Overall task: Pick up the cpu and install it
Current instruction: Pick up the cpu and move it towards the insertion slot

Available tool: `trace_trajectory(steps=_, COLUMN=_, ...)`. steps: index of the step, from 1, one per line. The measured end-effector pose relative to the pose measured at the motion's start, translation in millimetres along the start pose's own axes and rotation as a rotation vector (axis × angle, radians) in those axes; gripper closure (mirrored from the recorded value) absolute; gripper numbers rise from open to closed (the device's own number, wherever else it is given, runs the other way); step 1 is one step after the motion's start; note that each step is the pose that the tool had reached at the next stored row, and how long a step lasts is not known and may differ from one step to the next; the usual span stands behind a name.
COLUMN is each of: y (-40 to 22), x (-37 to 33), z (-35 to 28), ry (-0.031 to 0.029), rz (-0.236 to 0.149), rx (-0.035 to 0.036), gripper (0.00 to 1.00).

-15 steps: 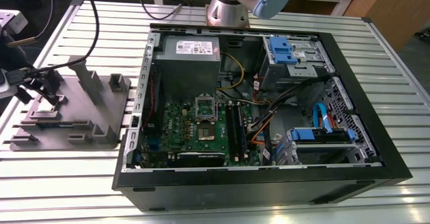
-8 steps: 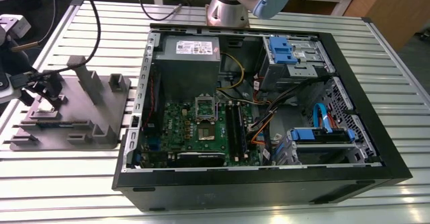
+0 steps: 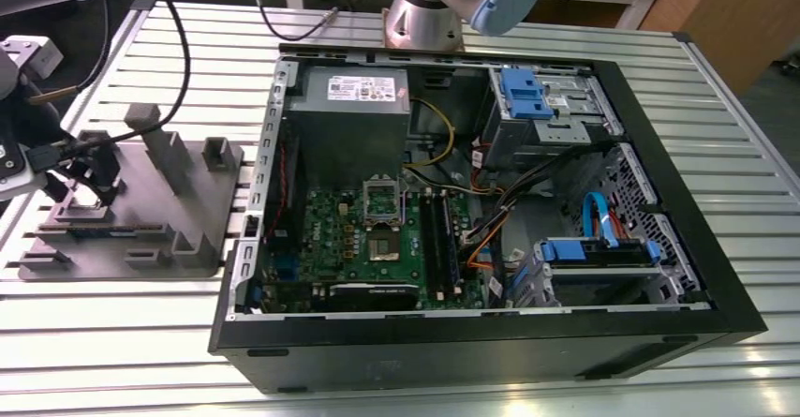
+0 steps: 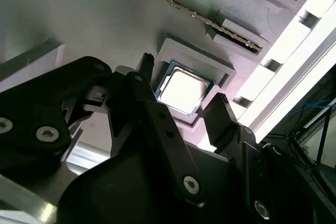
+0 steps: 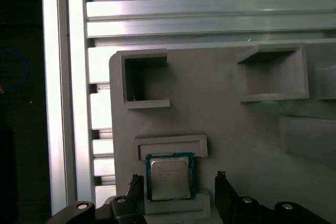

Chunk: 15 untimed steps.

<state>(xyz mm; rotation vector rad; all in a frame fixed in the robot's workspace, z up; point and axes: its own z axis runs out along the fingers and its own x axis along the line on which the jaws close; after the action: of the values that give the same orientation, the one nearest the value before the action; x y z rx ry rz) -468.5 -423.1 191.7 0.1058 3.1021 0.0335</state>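
The cpu [image 5: 169, 177], a small square chip with a pale silver top, lies flat in a shallow pocket of the grey tray [image 5: 220, 108]. In both wrist views my gripper [image 5: 178, 180] is open, with one black finger on each side of the chip and a gap between each finger and its edges. The second wrist view shows the cpu [image 4: 184, 90] between the fingertips of the gripper [image 4: 182, 83]. In the exterior view the gripper [image 3: 78, 185] hangs over the tray [image 3: 150, 213] at the exterior view's left.
An open computer case [image 3: 700, 248] lies to the right of the tray in the exterior view. Inside it are a green board with a silvery socket frame [image 3: 384, 201], a grey metal box [image 3: 348, 108], cables and blue drive brackets. Upright posts [image 3: 163, 145] rise from the tray.
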Motion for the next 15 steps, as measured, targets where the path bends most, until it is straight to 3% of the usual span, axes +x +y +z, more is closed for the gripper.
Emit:
trace_trajectory(steps=8, y=0.4, x=0.1, z=2.6, ry=0.0002, rz=-0.033, rx=-0.0060, gripper=0.35)
trace_trajectory(steps=15, y=3.7, x=1.6, z=4.1, ry=0.0004, rz=-0.034, rx=-0.0070, gripper=0.35)
